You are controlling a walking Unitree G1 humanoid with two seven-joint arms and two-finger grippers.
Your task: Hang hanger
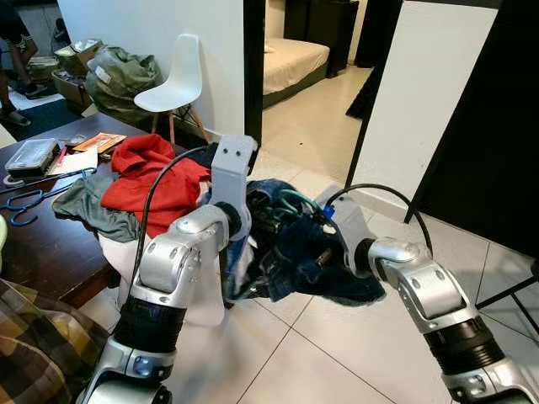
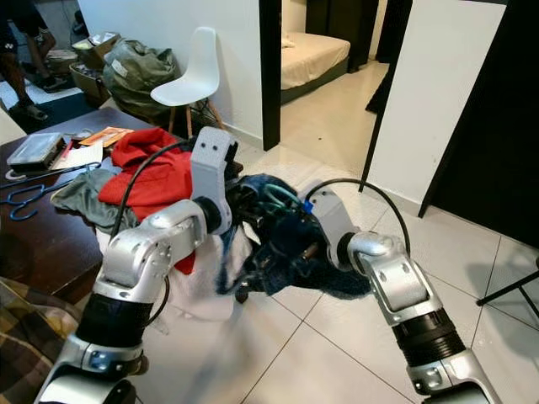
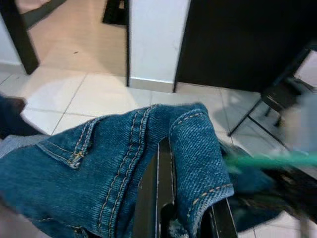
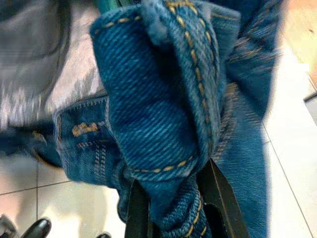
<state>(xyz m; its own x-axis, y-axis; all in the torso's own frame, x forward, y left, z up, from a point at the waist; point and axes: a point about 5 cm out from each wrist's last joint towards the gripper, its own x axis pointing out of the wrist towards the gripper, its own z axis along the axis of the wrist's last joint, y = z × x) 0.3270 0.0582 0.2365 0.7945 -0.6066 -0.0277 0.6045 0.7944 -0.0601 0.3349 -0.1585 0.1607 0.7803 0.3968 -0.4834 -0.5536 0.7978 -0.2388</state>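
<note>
left gripper (image 3: pixel 171 198): pinching jeans (image 1: pixel 295 252)
right gripper (image 4: pixel 185 208): pinching jeans
hanger (image 1: pixel 295 202): in jeans, not yet hung

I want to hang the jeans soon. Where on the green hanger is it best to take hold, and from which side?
Probably the exposed green bar of the green hanger, which pokes out above the bunched jeans; the rest is buried in denim. Come from above, between the two arms. Left gripper and right gripper both pinch denim folds, so one must release first.
</note>
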